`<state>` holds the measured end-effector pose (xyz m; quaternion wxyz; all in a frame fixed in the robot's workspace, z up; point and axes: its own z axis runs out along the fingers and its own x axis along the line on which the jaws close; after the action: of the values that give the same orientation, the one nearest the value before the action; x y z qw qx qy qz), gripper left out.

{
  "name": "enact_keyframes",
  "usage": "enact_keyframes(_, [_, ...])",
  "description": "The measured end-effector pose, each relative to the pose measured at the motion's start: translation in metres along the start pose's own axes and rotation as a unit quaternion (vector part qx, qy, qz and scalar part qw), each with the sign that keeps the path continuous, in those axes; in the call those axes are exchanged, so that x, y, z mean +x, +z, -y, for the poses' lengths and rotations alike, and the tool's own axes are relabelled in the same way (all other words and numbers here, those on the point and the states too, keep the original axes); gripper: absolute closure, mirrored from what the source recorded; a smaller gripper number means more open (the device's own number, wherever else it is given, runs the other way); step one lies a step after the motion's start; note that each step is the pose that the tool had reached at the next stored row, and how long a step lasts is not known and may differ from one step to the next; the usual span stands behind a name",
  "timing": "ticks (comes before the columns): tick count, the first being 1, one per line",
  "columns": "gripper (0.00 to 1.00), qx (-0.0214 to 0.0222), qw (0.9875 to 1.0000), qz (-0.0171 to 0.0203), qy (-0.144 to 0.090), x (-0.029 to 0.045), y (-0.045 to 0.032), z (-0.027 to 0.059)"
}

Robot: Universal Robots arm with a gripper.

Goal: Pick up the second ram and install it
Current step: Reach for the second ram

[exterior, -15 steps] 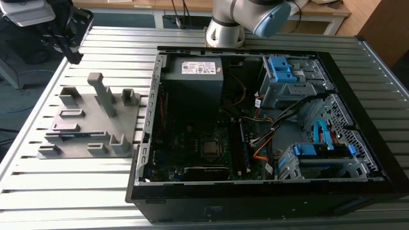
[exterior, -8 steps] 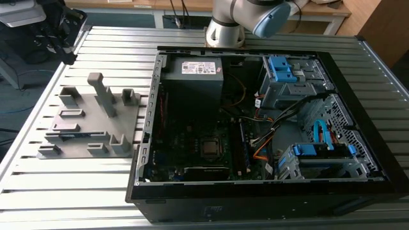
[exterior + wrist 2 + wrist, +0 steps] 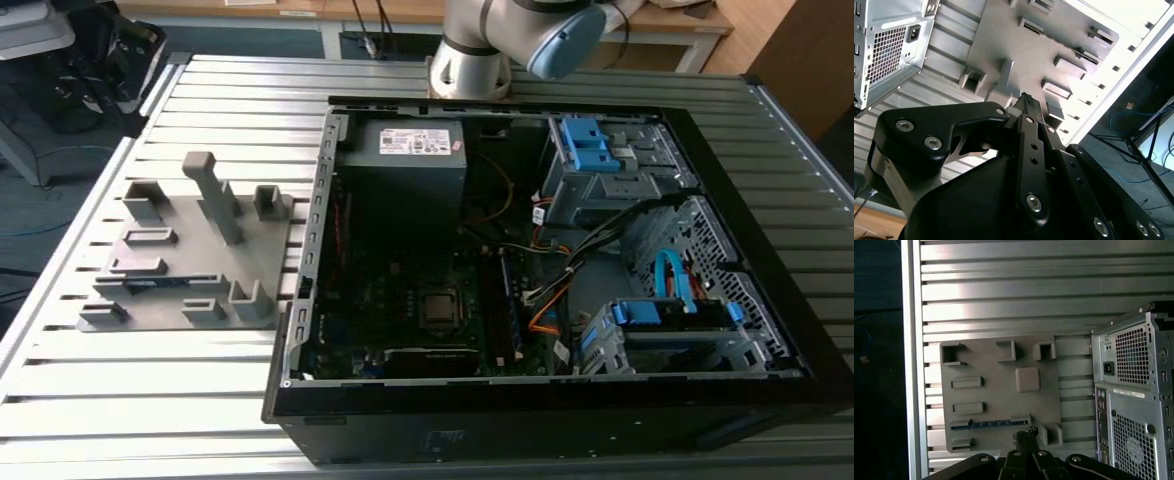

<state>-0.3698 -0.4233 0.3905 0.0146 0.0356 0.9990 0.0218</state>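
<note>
While the gripper (image 3: pixel 1027 433) hung over the grey holder block (image 3: pixel 999 390) with its jaws drawn together on nothing, the second ram (image 3: pixel 988 424) stood on its long edge in a slot of that block, a thin blue-green strip clear of the claw's tip. In the second wrist view the dark fingers (image 3: pixel 1027 135) ran side by side to a single narrow point, with no gap to be seen between them. In the exterior view the stick showed as a bluish line at the lower left of the frame, on the block's nearer half. It was well apart from the open computer case (image 3: pixel 534 415), which took up the centre and right of the slatted aluminium table (image 3: pixel 160 400), its silver processor (image 3: pixel 441 308) seated near the middle. By its look the stick would be very light and stiff, yet thin enough to crack or twist if levered. Its chips and contact edge were best left alone. The likeliest hold was across the two flat faces near the middle of the upper long edge, so that it would hang level and not swing. The smooth board faces might slip under a weak pinch.
</note>
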Motion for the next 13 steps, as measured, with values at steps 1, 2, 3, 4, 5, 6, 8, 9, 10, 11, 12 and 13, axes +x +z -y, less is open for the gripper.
enact_keyframes(1, [0.90,0.0000,1.0000,0.0000,0.000,0.0014,0.0001,0.0003])
enact_keyframes(2, [0.90,0.0000,1.0000,0.0000,0.000,0.0028,0.0003,0.0006])
enact_keyframes(3, [0.90,0.0000,1.0000,0.0000,0.000,0.0041,0.0006,0.0009])
enact_keyframes(4, [0.90,0.0000,1.0000,0.0000,0.000,0.0052,0.0008,0.0012])
enact_keyframes(5, [0.90,0.0000,1.0000,0.0000,0.000,0.0064,0.0011,0.0015])
enact_keyframes(6, [0.90,0.0000,1.0000,0.0000,0.000,0.0077,0.0013,0.0017])
enact_keyframes(8, [0.90,0.0000,1.0000,0.0000,0.000,0.0104,0.0017,0.0023])
enact_keyframes(9, [0.90,0.0000,1.0000,0.0000,0.000,0.0118,0.0019,0.0025])
enact_keyframes(10, [0.90,0.0000,1.0000,0.0000,0.000,0.0130,0.0020,0.0028])
enact_keyframes(11, [0.90,0.0000,1.0000,0.0000,0.000,0.0141,0.0022,0.0030])
enact_keyframes(12, [0.90,0.0000,1.0000,0.0000,0.000,0.0151,0.0025,0.0031])
enact_keyframes(13, [0.90,0.0000,1.0000,0.0000,0.000,0.0160,0.0028,0.0033])
